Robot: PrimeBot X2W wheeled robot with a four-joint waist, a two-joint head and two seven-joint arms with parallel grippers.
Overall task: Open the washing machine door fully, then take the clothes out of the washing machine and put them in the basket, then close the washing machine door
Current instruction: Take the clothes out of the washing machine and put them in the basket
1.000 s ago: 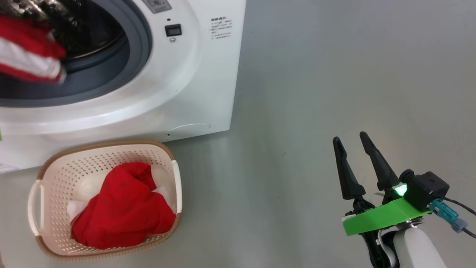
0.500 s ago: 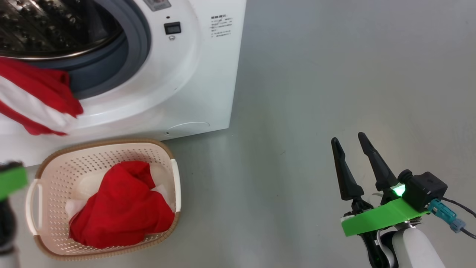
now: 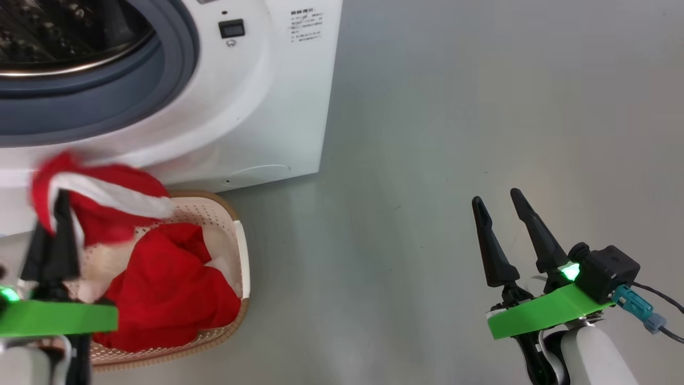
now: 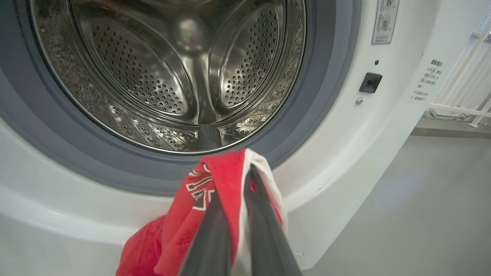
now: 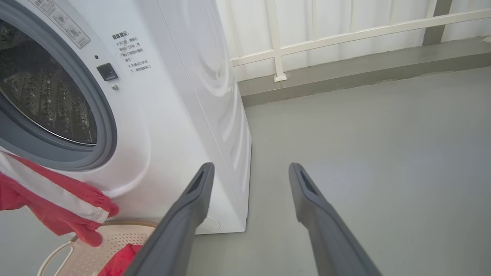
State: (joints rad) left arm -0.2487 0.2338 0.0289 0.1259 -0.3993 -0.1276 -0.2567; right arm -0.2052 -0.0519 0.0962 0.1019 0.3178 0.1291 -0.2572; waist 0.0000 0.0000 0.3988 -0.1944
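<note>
– One garment out of the drum [image 4: 184,76] in the last second. Left gripper [image 3: 53,214] is clamped on the red garment [image 3: 101,187] with the white stripe. A second ago it hung in the drum mouth, half a second ago over the gasket [image 3: 155,91] lip. Now it's above the basket's [image 3: 241,251] machine-side end, just in front of the washing machine [image 3: 256,107].
– Released?
– No. In the left wrist view the fingers are pinched together through the cloth, with fabric draped either side. I reckon lower and let go comes next.
– Right arm?
– Right gripper [image 3: 497,197] is idle, fingers spread, nothing between them. It's over bare floor [image 3: 427,133], well apart from the machine. Hasn't moved.
– Containers?
– Basket already holds one crumpled red piece [image 3: 171,278], white trim showing. What I see of the drum is bare steel, no cloth. Its top is cropped, so I can't swear it's empty.
– Meaning?
– Probably the last item. After the drop, only closing the door should remain.
</note>
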